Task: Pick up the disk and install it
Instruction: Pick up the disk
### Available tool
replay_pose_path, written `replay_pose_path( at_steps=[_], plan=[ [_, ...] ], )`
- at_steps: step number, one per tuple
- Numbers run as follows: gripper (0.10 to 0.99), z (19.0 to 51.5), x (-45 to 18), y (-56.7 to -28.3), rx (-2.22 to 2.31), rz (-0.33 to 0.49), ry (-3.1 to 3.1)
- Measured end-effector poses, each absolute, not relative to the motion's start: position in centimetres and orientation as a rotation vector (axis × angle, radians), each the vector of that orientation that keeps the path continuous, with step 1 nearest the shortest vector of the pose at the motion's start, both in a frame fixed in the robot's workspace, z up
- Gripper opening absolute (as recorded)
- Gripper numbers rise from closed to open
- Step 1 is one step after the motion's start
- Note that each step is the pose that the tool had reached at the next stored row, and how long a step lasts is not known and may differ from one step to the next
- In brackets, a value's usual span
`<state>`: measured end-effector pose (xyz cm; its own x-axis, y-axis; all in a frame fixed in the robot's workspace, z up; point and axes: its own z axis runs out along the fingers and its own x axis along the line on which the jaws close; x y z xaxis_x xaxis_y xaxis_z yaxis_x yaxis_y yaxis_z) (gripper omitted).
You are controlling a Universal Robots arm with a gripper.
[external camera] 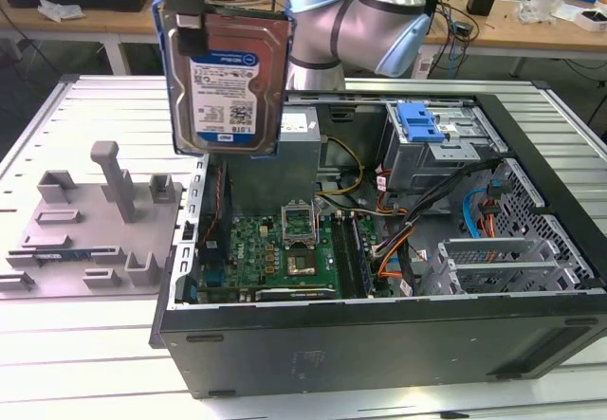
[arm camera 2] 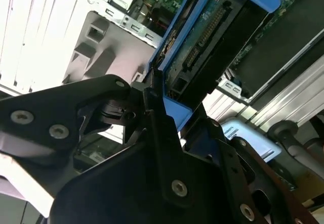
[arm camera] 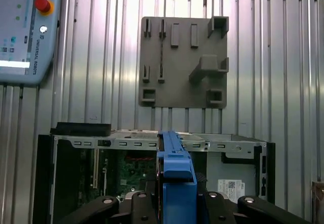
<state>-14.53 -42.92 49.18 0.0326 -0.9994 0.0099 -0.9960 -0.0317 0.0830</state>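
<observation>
**Disk and surroundings.** The disk (external camera: 228,83) hangs upright above the open computer case (external camera: 379,344), over the case's side at the exterior view's left, with its label turned toward you. In the first wrist view you see its blue rail frame (arm camera: 174,166) edge-on. The tool (external camera: 188,12) is clamped on the disk's upper end. Inside the case, note the green motherboard (external camera: 285,249) and a blue latch tab (external camera: 419,121). The grey holder (external camera: 95,230) lies on the desk (external camera: 95,363) beside the case, at the exterior view's left.
</observation>
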Motion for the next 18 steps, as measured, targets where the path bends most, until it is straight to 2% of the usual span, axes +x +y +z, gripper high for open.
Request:
replay_pose_path(
  at_steps=[18],
  plan=[
    [0.369, 49.2, -7.2, -45.7, 2.191, -0.075, -2.094]
  ],
)
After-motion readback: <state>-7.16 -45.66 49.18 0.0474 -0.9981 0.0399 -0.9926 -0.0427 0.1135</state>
